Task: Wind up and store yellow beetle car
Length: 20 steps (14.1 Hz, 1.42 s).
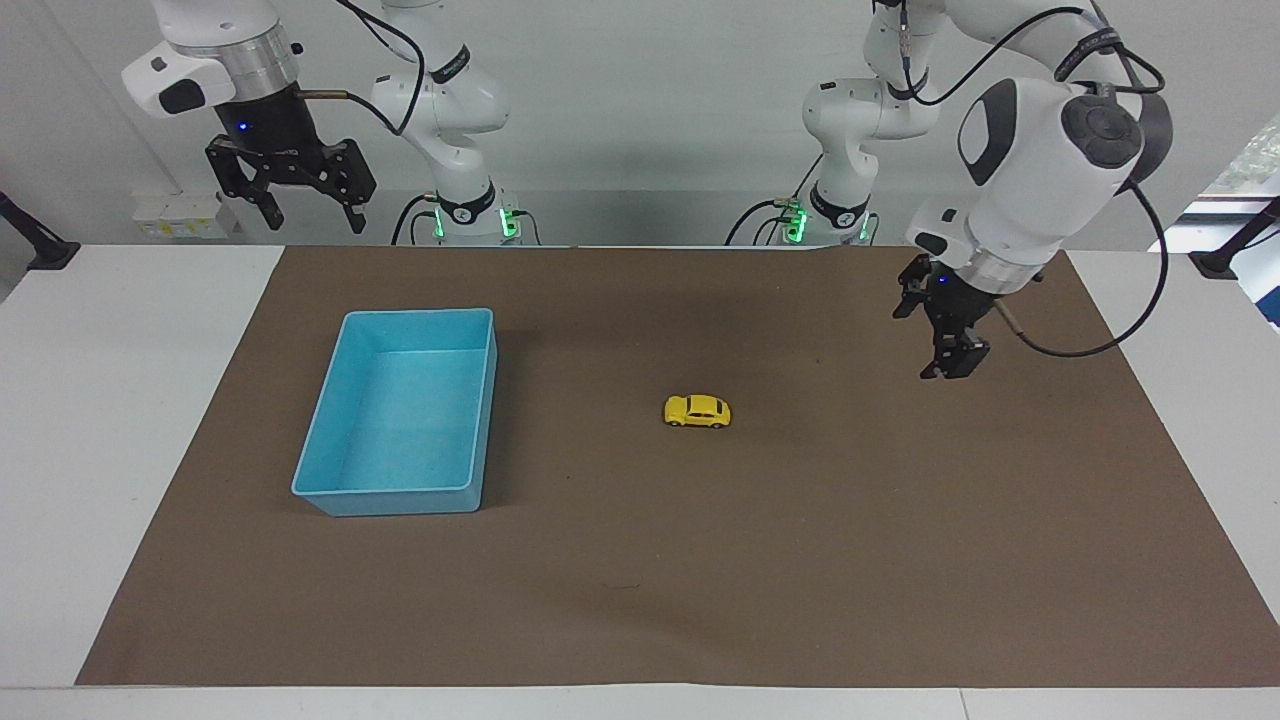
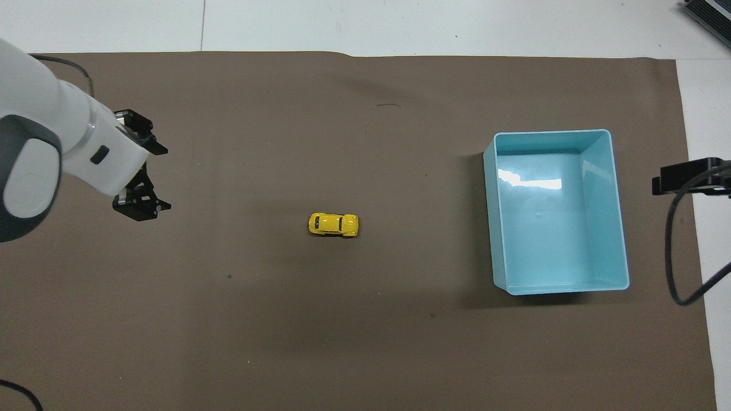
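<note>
Nothing done yet: yellow beetle car sits untouched mid-table on the brown mat, blue tray at its 9 o'clock in facing view, empty. Left gripper over mat at car's 3 o'clock, fingers open, holding nothing. Right gripper waits up high, fingers open. Winding & storing both left.

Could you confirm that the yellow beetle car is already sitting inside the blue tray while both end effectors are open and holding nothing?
Not quite: the yellow beetle car sits on the brown mat, apart from the blue tray, which holds nothing, as the overhead view shows. The rest stands: left end effector and right end effector are open and hold nothing.
</note>
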Each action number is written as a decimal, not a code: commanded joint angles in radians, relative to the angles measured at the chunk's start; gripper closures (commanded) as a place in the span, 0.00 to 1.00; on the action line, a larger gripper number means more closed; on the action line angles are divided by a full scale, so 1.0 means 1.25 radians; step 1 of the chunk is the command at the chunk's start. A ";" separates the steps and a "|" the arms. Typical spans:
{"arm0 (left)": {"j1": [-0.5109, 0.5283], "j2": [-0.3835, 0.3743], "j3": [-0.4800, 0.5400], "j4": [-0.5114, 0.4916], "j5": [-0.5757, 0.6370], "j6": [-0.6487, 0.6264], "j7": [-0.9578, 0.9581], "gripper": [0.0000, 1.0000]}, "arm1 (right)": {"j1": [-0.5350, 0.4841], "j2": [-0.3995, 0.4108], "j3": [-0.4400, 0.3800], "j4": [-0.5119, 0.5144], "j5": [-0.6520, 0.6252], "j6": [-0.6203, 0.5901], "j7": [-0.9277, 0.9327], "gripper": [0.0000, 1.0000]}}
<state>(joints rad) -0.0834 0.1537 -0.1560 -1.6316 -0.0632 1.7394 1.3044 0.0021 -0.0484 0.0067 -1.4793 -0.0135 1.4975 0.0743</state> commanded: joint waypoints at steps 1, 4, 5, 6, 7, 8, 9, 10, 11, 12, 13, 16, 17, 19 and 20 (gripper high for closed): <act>-0.045 -0.003 0.012 -0.071 -0.007 0.089 0.039 0.00 | -0.008 -0.010 0.006 -0.006 -0.005 -0.009 0.001 0.00; -0.095 0.056 0.012 -0.083 -0.008 0.170 0.030 0.00 | -0.008 -0.010 0.006 -0.006 -0.005 -0.009 0.001 0.00; -0.106 0.066 0.012 -0.089 -0.008 0.193 0.023 0.00 | -0.008 -0.010 0.006 -0.006 -0.005 -0.009 0.001 0.00; -0.125 0.068 0.012 -0.122 -0.008 0.238 0.002 0.00 | -0.008 -0.010 0.006 -0.006 -0.005 -0.009 0.001 0.00; -0.145 0.071 0.012 -0.145 -0.008 0.298 -0.011 0.00 | -0.008 -0.010 0.006 -0.006 -0.005 -0.009 0.001 0.00; -0.155 0.071 0.012 -0.171 -0.008 0.334 -0.013 0.00 | -0.008 -0.010 0.006 -0.006 -0.005 -0.009 0.001 0.00; -0.166 0.071 0.012 -0.188 -0.008 0.346 -0.018 0.00 | -0.008 -0.010 0.006 -0.006 -0.005 -0.009 0.001 0.00; -0.186 0.073 0.012 -0.192 -0.010 0.350 -0.031 0.00 | -0.008 -0.010 0.006 -0.006 -0.005 -0.009 0.001 0.00; -0.202 0.079 0.012 -0.200 -0.010 0.360 -0.061 0.00 | -0.008 -0.010 0.006 -0.006 -0.005 -0.009 0.001 0.00; -0.215 0.081 0.012 -0.213 -0.010 0.386 -0.092 0.00 | -0.008 -0.010 0.006 -0.006 -0.005 -0.009 0.001 0.00; -0.234 0.083 0.012 -0.221 -0.010 0.418 -0.116 0.00 | -0.008 -0.010 0.006 -0.006 -0.005 -0.009 0.001 0.00; -0.268 0.107 0.012 -0.226 -0.010 0.455 -0.167 0.00 | -0.008 -0.010 0.006 -0.006 -0.005 -0.009 0.001 0.00; -0.285 0.120 0.013 -0.227 -0.010 0.458 -0.183 0.00 | -0.008 -0.010 0.006 -0.006 -0.005 -0.009 0.001 0.00; -0.293 0.137 0.014 -0.227 -0.010 0.488 -0.200 0.00 | -0.008 -0.010 0.006 -0.006 -0.005 -0.009 0.001 0.00; -0.294 0.137 0.014 -0.228 -0.010 0.491 -0.204 0.00 | -0.008 -0.010 0.006 -0.006 -0.005 -0.009 0.001 0.00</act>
<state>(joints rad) -0.4290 0.3214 -0.1605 -1.9036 -0.0640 2.3134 1.0648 0.0021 -0.0484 0.0067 -1.4793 -0.0135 1.4975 0.0743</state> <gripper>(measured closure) 0.000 0.000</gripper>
